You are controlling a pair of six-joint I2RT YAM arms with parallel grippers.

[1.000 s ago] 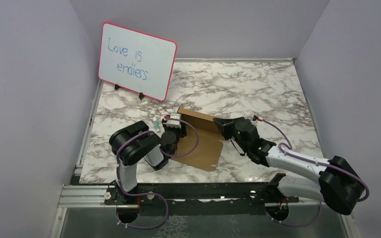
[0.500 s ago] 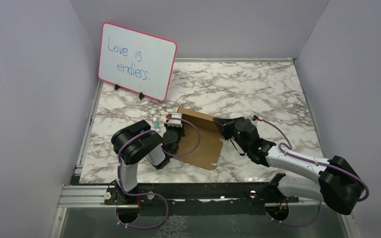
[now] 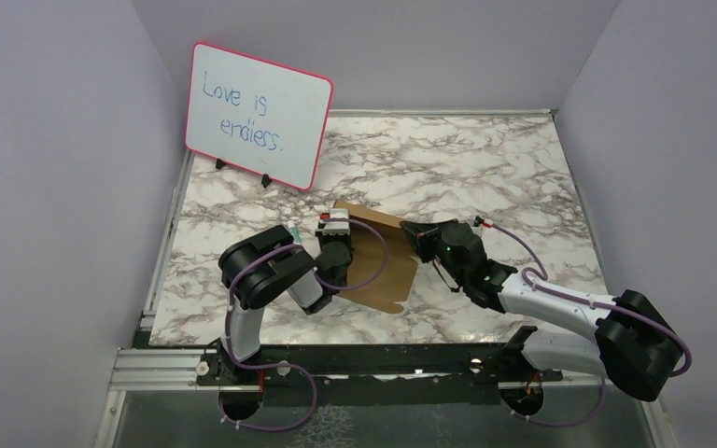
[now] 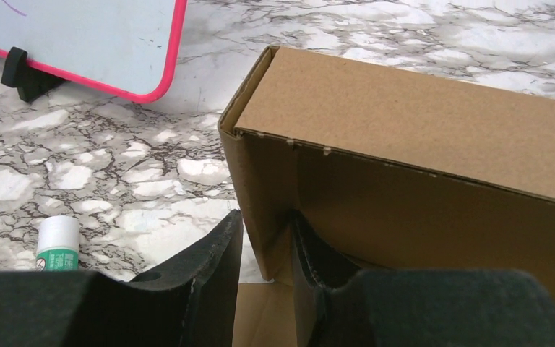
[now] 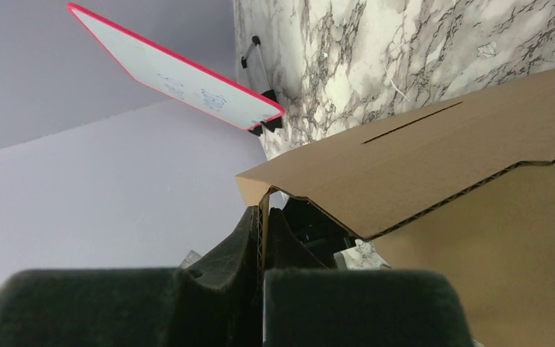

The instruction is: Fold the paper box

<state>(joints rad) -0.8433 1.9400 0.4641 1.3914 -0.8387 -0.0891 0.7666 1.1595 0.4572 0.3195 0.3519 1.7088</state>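
Observation:
The paper box (image 3: 385,268) is brown cardboard, partly folded, lying mid-table between the two arms. In the left wrist view its far wall (image 4: 405,123) stands upright, with a side wall turned up at the left corner. My left gripper (image 3: 338,245) straddles that side wall, one finger outside and one inside, jaws (image 4: 264,220) slightly open around the cardboard. My right gripper (image 3: 413,233) is at the box's right side, shut on the edge of a raised flap (image 5: 433,159); the corrugated edge is pinched between its fingers (image 5: 264,210).
A pink-framed whiteboard (image 3: 257,117) stands at the back left on black feet. A small white and green glue stick (image 4: 58,242) lies on the marble table (image 3: 485,159) just left of the box. Grey walls close in three sides.
My left gripper has narrowed around the box's left wall and shifted right, pushing that side up and inward. The right gripper has held its grip and barely moved.

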